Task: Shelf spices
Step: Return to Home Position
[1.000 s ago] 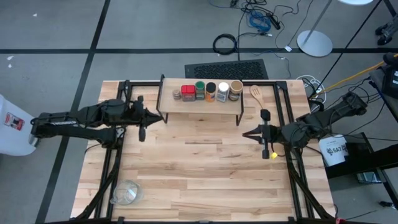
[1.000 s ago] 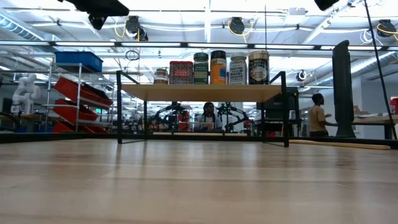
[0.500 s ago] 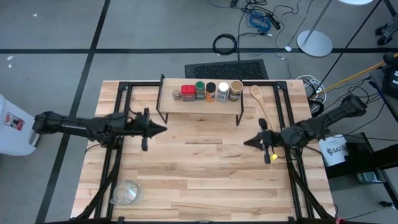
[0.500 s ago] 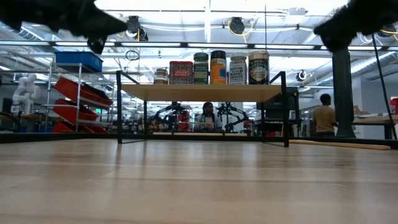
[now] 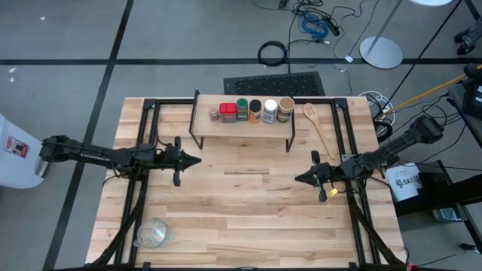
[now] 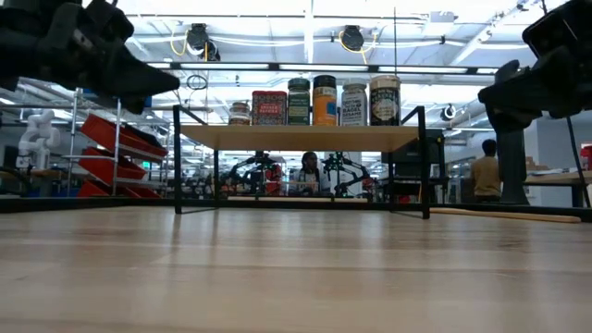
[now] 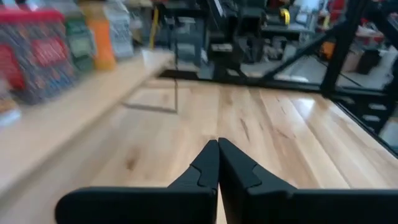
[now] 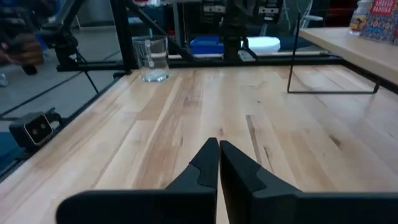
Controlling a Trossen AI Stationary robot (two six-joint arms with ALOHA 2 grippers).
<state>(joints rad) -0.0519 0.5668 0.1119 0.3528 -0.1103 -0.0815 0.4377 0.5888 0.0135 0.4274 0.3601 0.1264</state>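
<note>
The spices (image 5: pixel 252 111) are standing in a row on the shelf (image 5: pixel 241 125), while the left pincer (image 5: pixel 194 159) and right pincer (image 5: pixel 298 178), both closed and empty, are sinking lower over the counter (image 5: pixel 248 214) than a moment ago, suggesting shelving is done.

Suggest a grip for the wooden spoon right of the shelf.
Probably the bare handle, mid-length, from straight above, closing across it: the wooden spoon lies flat on the table, bowl end farthest back. The right hand is nearer.
</note>
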